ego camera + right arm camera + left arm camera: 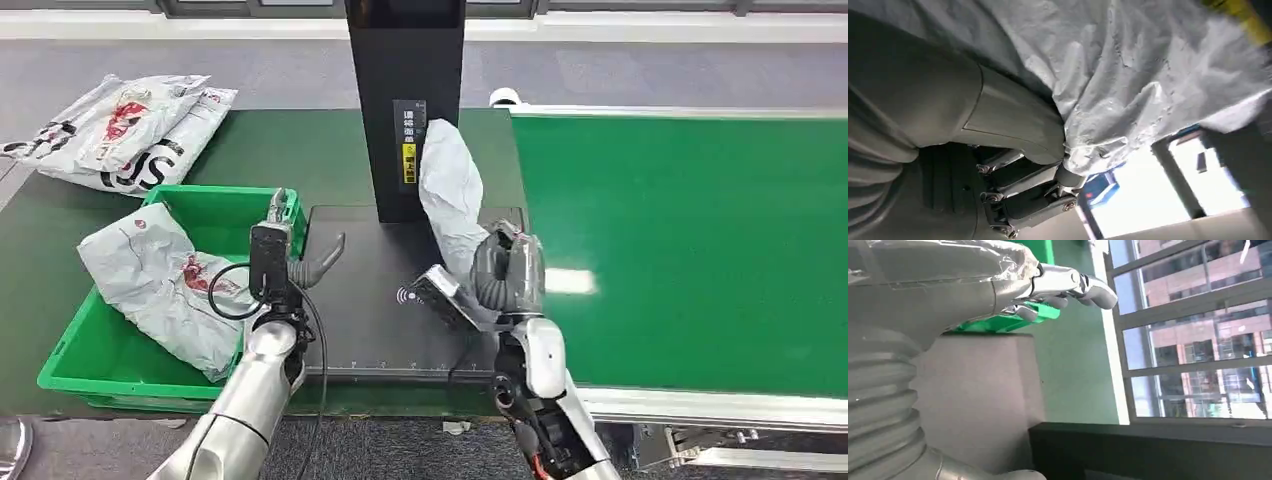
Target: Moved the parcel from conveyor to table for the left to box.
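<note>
The right robot hand grasps a grey plastic parcel at its lower end, and the bag stands up from the fist, leaning against the front of the black scanner post. In the right wrist view the thumb and the dark fingers are pressed into the crumpled film, so the grip looks firm. The parcel is held above the dark scale plate at the foot of the post, just beside the edge of the green conveyor.

The left robot hand is released and holds nothing; it hovers between the post and the green bin, its fingers apart and lightly curled, as the left wrist view also shows.

I judge that the step in hand is to lay the parcel down on the plate. To do it well, the right robot hand should lower until the bag lies flat and does not lean on the post, then let go fully, so that the soft film does not catch on the fingers. The bag should end near the left robot hand, which must then carry it to the bin.

The tabletop left of the post is dark green. The bin already holds one grey parcel, and more bags lie behind it. The floor is grey carpet, and large windows with buildings outside close the room.
</note>
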{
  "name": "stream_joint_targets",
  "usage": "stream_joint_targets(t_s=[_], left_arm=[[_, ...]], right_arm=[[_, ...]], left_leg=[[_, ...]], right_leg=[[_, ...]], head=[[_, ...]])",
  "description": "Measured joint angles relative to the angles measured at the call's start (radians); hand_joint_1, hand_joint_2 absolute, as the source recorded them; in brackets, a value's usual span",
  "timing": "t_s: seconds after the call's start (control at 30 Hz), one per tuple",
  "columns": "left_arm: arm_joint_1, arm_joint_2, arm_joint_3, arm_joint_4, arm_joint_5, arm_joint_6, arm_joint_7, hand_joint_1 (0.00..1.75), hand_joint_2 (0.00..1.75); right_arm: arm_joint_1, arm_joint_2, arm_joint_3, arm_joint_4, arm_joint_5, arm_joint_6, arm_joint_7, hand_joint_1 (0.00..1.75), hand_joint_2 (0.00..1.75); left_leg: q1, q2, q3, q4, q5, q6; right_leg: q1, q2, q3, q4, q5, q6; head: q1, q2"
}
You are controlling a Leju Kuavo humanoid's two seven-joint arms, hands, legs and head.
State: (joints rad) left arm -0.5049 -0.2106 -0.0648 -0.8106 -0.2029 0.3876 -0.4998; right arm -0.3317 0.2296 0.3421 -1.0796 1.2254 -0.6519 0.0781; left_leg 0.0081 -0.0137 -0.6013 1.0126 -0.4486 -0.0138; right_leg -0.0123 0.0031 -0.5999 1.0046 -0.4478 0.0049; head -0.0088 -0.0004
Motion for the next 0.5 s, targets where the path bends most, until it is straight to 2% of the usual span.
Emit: stream_joint_targets(t_s=[0.13,0.2,0.23,0.27,0.3,0.5], left_arm=[[0.0,0.004,0.005,-0.016,-0.003,0.0,0.006,0.0,1.75],[0.001,0.005,0.01,-0.023,-0.003,0.0,0.005,0.0,1.75],[0.002,0.007,0.01,-0.032,-0.003,-0.003,0.006,0.0,1.75],[0.002,0.008,0.011,-0.041,-0.003,-0.008,0.007,0.0,1.75],[0.002,0.01,0.011,-0.05,-0.003,-0.01,0.01,0.0,1.75],[0.002,0.022,0.014,-0.088,-0.003,-0.019,0.023,0.0,1.75]], right_arm=[[-0.009,0.003,0.037,0.002,-0.008,0.011,0.008,1.75,1.75],[-0.015,0.004,0.059,0.005,-0.032,0.076,0.007,1.75,1.75],[-0.016,0.004,0.071,0.01,-0.047,0.118,0.008,1.64,1.75],[-0.017,0.005,0.085,0.021,-0.067,0.163,0.008,0.14,1.75],[-0.019,0.007,0.097,0.034,-0.083,0.2,0.008,0.0,1.75],[-0.061,0.015,0.158,0.168,-0.216,0.399,-0.029,0.0,1.75]], left_leg=[[0.0,0.0,0.0,0.0,0.0,0.0],[0.0,0.001,0.0,0.0,0.0,0.0],[0.0,0.001,0.0,0.0,0.0,0.0],[0.0,0.0,-0.001,0.0,0.0,0.0],[0.0,0.0,-0.001,0.0,0.0,0.0],[0.0,0.0,0.0,0.0,0.0,0.0]], right_leg=[[0.0,0.001,0.0,0.0,0.0,0.0],[0.0,0.001,0.0,0.0,0.0,0.0],[0.0,0.001,0.0,0.0,0.0,0.0],[0.0,0.0,0.0,0.0,0.0,0.0],[0.0,0.0,0.0,0.0,0.0,0.0],[0.0,0.0,0.0,0.0,0.0,0.0]], head=[[0.0,0.0],[0.0,0.0],[0.0,0.0],[0.0,0.0],[0.0,0.0],[0.0,0.0]])
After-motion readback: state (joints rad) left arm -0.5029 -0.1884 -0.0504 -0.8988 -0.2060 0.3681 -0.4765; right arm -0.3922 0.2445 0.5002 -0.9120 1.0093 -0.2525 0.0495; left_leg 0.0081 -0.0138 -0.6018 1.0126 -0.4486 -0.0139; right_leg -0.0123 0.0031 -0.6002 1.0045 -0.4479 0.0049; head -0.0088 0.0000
